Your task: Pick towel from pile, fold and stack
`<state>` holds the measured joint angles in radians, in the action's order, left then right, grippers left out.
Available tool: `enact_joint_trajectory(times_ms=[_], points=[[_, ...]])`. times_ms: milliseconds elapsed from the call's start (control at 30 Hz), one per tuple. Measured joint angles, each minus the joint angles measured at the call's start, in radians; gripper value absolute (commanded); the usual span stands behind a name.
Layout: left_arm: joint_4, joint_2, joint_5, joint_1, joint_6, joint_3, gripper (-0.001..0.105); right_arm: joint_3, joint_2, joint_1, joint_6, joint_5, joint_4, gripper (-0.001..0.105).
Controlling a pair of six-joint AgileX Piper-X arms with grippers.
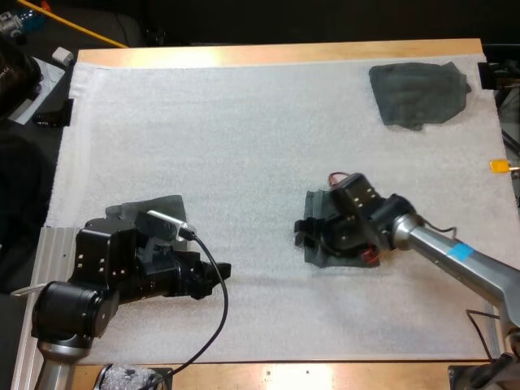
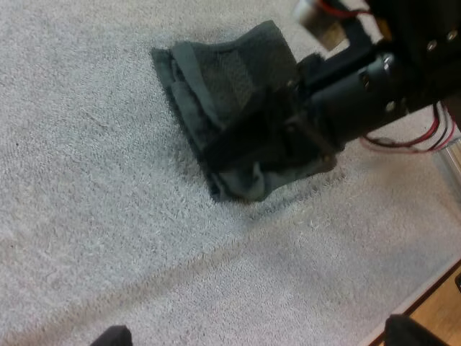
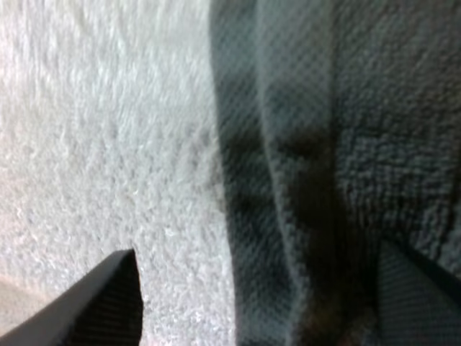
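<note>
The folded towel (image 2: 223, 79) lies on the mat (image 1: 244, 146) right of its middle, well apart from the crumpled towel (image 1: 418, 93) at the far right corner. Its long axis runs roughly from the far edge toward the near edge. My right pincer (image 1: 305, 236) sits low on it with fingers apart, one over cloth and one over bare mat, straddling its left edge. I judge the fold is in hand; next I must close on that edge and carry it across squarely. My left pincer (image 1: 210, 280) hangs with fingers apart near the left edge, beside another dark towel (image 1: 154, 207).
</note>
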<state>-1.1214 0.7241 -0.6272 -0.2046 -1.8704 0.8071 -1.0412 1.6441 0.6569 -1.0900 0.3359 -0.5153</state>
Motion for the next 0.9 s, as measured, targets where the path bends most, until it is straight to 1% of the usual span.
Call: enact_joint_trajectory(times_ms=[133,233,400,600,733,900], points=[[0.0,0.0,0.0,0.0,0.0,0.0,0.066,-0.008,0.032,0.036,0.038,0.0,0.029,0.066],[0.0,0.0,0.0,0.0,0.0,0.0,0.066,-0.007,0.032,0.051,0.041,-0.008,0.036,0.066],[0.0,0.0,0.0,0.0,0.0,0.0,0.066,-0.011,0.042,0.106,0.052,-0.024,0.069,0.066],[0.0,0.0,0.0,0.0,0.0,0.0,0.066,-0.012,0.044,0.117,0.051,-0.027,0.076,0.066],[0.0,0.0,0.0,0.0,0.0,0.0,0.066,-0.011,0.011,0.118,0.037,-0.037,0.048,0.066],[0.0,0.0,0.0,0.0,0.001,0.0,0.066,-0.01,-0.111,0.128,-0.019,-0.116,-0.043,0.066]])
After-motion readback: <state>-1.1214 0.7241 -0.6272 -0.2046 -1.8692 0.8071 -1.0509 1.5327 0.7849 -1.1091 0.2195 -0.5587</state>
